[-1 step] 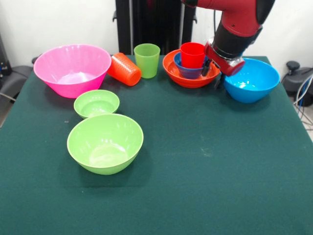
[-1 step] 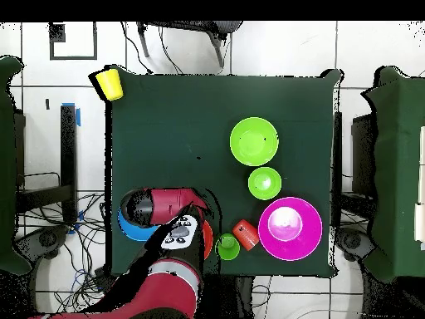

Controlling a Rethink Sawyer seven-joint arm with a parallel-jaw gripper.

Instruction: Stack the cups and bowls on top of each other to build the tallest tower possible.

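Tower (image 1: 191,66) pieces looked light, stiff and slippery; rims offered the best hold. My hand (image 1: 215,73) hovered beside it, wide open.

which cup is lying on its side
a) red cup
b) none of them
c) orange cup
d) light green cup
c: the orange cup lies tipped over beside the pink bowl, while the light green cup stands upright and the red cup sits upright in the stacked bowls.
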